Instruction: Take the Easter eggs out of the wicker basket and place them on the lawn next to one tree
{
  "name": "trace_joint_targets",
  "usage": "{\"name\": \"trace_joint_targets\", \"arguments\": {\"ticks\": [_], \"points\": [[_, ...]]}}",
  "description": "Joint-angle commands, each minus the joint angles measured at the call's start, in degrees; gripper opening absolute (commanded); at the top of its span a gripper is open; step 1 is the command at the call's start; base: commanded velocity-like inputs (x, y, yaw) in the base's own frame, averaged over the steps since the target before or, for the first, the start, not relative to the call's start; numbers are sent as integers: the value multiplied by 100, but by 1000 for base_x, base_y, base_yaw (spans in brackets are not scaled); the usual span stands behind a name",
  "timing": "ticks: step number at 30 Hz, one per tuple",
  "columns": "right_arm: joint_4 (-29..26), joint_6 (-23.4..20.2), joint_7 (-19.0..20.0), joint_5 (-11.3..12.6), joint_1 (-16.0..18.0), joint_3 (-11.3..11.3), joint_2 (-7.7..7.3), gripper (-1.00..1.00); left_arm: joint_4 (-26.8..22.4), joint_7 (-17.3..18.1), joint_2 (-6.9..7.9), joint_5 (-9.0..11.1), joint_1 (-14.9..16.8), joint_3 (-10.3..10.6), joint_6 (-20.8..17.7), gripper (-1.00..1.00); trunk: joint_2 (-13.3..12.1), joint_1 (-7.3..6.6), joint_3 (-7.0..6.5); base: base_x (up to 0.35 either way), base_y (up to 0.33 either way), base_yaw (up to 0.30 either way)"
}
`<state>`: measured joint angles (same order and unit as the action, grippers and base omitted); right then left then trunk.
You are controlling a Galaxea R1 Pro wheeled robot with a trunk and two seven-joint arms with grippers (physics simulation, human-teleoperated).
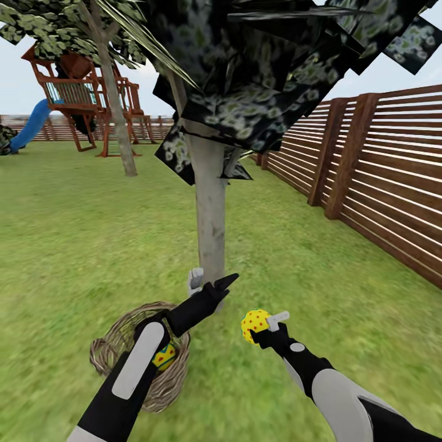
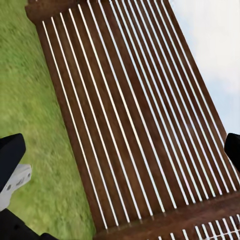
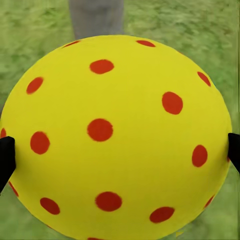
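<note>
My right fingers [image 3: 6,155] grip a yellow red-dotted egg [image 3: 117,137], its long axis unclear, rounded end facing me; left fingers [image 2: 12,175] spread open.

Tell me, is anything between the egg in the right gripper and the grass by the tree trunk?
Nothing visible. The egg in the right gripper faces the trunk across open lawn; the basket sits off to the left.

One red-dotted yellow egg [image 3: 117,137] hangs above the lawn [image 1: 73,233] near the grey-trunked tree [image 1: 210,215]; another [image 1: 164,357] lies in the wicker basket [image 1: 110,347].
</note>
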<state>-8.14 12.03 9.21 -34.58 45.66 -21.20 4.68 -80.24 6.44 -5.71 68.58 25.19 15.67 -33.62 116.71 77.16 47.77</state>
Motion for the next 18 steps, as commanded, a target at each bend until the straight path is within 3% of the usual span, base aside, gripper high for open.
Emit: {"name": "trace_joint_targets", "arguments": {"ticks": [1,5,18], "points": [[-4,85,28,-27,3,-50,0,-100,0,7,-1,15,3,0,-15,100,2,0,6,29,-34,24],[-4,164,28,-27,-4,-50,6,-100,-8,7,-2,15,3,13,-5,100,2,0,2,7,-196,124],[-4,219,-64,10,-5,-51,7,-100,0,2,-9,15,3,23,-4,100,2,0,-33,0,-332,274]]}}
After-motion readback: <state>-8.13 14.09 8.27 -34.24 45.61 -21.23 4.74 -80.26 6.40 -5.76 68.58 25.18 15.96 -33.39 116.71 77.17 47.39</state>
